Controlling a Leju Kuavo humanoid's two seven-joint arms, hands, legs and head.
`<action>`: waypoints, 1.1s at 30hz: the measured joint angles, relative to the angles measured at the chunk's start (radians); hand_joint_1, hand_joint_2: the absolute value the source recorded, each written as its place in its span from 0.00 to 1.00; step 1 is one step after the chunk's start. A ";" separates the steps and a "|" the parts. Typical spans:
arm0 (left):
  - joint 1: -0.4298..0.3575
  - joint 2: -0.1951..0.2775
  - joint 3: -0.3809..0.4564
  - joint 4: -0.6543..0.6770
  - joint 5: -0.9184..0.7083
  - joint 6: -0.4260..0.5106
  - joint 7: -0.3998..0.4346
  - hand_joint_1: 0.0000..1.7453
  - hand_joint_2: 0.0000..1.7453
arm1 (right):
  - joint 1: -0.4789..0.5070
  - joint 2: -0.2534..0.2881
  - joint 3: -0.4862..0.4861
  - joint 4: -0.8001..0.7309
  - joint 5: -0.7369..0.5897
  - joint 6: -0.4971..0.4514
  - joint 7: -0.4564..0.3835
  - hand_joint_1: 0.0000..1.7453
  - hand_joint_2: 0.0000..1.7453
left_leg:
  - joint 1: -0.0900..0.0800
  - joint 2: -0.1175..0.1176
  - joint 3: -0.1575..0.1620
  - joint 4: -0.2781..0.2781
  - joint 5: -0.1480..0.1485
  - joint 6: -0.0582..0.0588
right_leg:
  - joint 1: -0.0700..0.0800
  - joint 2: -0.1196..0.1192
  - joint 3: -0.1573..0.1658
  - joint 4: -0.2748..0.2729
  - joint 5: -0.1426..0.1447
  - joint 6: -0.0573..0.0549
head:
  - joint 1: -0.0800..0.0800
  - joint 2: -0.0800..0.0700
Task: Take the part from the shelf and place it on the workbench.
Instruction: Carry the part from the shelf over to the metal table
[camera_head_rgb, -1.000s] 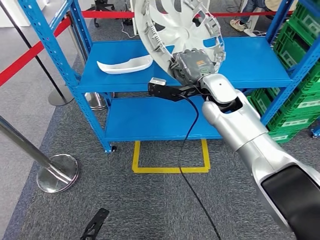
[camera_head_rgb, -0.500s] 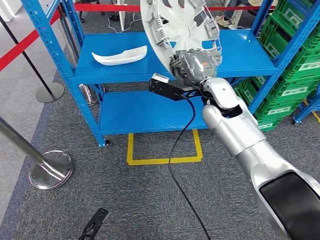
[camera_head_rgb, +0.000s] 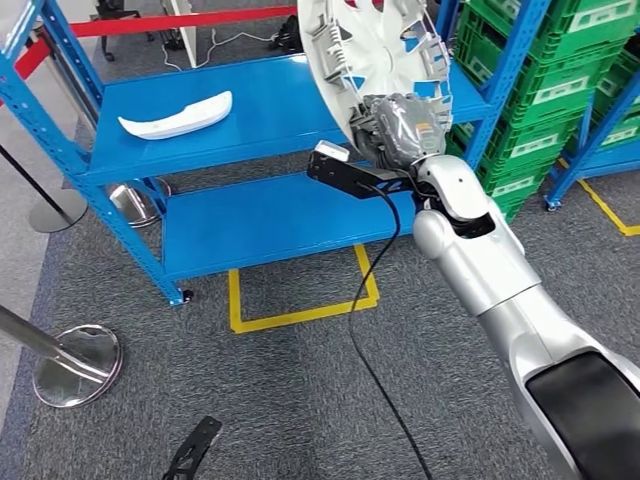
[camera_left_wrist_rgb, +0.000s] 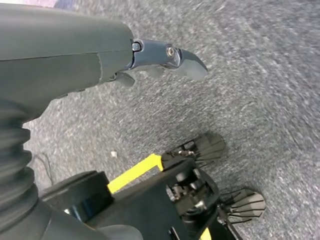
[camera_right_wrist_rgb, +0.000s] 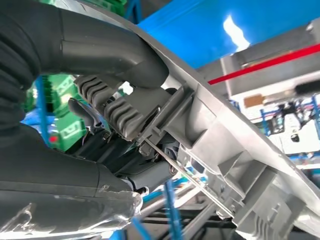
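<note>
Gripping the wheel cover (camera_head_rgb: 370, 50) by its rim, my right hand (camera_head_rgb: 400, 125) holds it tilted above the blue shelf (camera_head_rgb: 264, 110) for carrying; left hand (camera_left_wrist_rgb: 166, 55) hangs unclenched, holding nothing.

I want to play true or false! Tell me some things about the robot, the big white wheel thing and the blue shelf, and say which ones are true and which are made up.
1. The right hand holds the big white wheel cover up in the air. True.
2. The wheel cover lies flat on the blue shelf. False: it is lifted off the shelf and tilted, held by its rim.
3. A long white curved part lies on the shelf's upper level. True.
4. The left hand is holding a part too. False: it holds nothing and hangs over the grey carpet.
5. The crates beside the shelf are red. False: they are green.
</note>
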 joint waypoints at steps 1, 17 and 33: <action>0.000 0.000 0.000 0.000 0.000 0.000 -0.001 0.00 1.00 | 0.001 0.000 -0.001 -0.003 0.000 0.000 0.000 1.00 1.00 | 0.001 -0.020 -0.028 0.060 -0.034 -0.003 | -0.002 0.010 -0.003 -0.001 0.003 -0.005 | -0.002 0.000; 0.004 -0.002 0.000 0.000 0.003 0.000 -0.002 0.00 1.00 | 0.005 -0.011 -0.016 -0.016 0.002 -0.001 0.002 1.00 1.00 | 0.018 -0.067 0.002 -0.048 0.060 0.033 | -0.002 0.026 -0.120 0.164 -0.059 0.052 | 0.012 0.000; 0.003 -0.003 0.000 0.000 0.004 -0.004 -0.002 0.00 1.00 | 0.002 -0.024 -0.030 -0.030 0.010 -0.003 0.010 1.00 1.00 | 0.005 -0.042 -0.075 0.159 -0.080 0.003 | 0.005 0.033 -0.017 -0.001 0.015 -0.009 | 0.005 0.000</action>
